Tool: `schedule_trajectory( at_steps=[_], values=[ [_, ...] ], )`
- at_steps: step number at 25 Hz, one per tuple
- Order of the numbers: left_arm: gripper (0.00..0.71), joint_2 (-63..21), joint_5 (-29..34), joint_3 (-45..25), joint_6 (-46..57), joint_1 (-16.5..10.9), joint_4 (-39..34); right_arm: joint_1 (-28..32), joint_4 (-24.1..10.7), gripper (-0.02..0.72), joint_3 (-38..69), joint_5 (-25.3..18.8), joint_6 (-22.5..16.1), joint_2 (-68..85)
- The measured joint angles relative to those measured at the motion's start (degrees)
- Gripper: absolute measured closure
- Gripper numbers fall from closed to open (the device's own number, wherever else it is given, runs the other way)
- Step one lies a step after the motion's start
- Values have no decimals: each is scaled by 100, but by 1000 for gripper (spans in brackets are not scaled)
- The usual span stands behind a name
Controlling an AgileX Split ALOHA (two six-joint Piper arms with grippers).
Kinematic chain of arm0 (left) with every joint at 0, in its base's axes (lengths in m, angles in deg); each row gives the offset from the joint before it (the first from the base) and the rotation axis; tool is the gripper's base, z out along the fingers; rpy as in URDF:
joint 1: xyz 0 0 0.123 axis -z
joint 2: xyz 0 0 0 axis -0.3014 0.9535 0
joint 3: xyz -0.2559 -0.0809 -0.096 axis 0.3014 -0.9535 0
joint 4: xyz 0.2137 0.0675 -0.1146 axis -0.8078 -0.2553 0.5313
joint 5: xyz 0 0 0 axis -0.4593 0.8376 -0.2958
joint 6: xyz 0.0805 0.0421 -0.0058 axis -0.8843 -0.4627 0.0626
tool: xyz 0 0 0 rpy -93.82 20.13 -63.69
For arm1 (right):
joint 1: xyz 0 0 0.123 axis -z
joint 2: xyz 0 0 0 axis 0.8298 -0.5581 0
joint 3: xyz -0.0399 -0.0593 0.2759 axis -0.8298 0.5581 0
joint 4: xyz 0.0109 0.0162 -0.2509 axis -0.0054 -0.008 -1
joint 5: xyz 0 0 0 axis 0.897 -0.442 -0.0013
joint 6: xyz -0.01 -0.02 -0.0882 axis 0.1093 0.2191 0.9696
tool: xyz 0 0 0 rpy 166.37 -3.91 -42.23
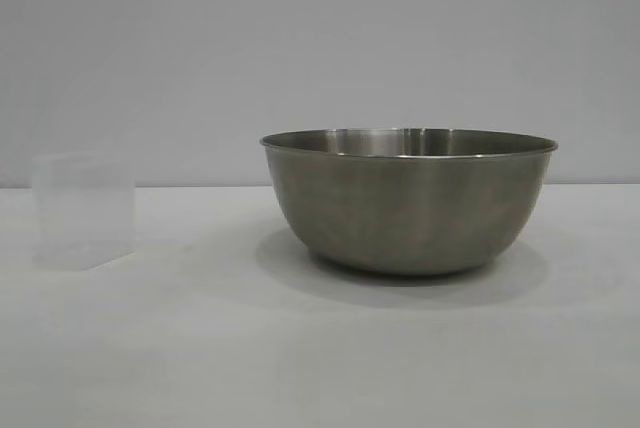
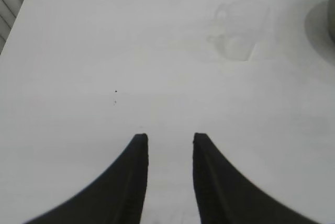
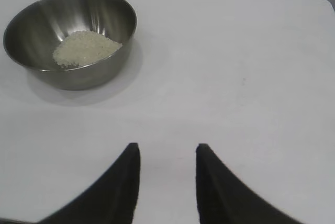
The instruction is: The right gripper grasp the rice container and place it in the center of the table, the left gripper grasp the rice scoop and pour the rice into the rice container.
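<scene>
Both grippers' fingers stood slightly parted, holding nothing, above the table (image 1: 320, 368).

From outside, the bowl (image 1: 408, 203) sat right of centre and the scoop (image 1: 84, 210) upright well to its left; neither arm showed. At the left wrist, the left gripper (image 2: 170, 143) hung short of the scoop (image 2: 238, 33), apparently empty. At the right wrist, the right gripper (image 3: 166, 153) hung well apart from the bowl (image 3: 70, 38), which held the rice (image 3: 85, 47), so pouring looked done.

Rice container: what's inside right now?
A small heap of rice lies in the rice container, seen from the right wrist. The exterior view's level angle hides the inside.
</scene>
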Motion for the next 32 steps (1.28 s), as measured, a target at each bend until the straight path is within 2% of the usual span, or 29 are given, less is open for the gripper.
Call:
schedule_trajectory(
  at_steps=[24, 29, 32],
  values=[
    [484, 0, -21, 0, 0, 0, -3, 0, 0, 451, 0, 0, 0, 0],
    [484, 0, -21, 0, 0, 0, -3, 637, 23, 451, 0, 0, 0, 0],
    [484, 0, -21, 0, 0, 0, -3, 752, 23, 451, 0, 0, 0, 0]
  ],
)
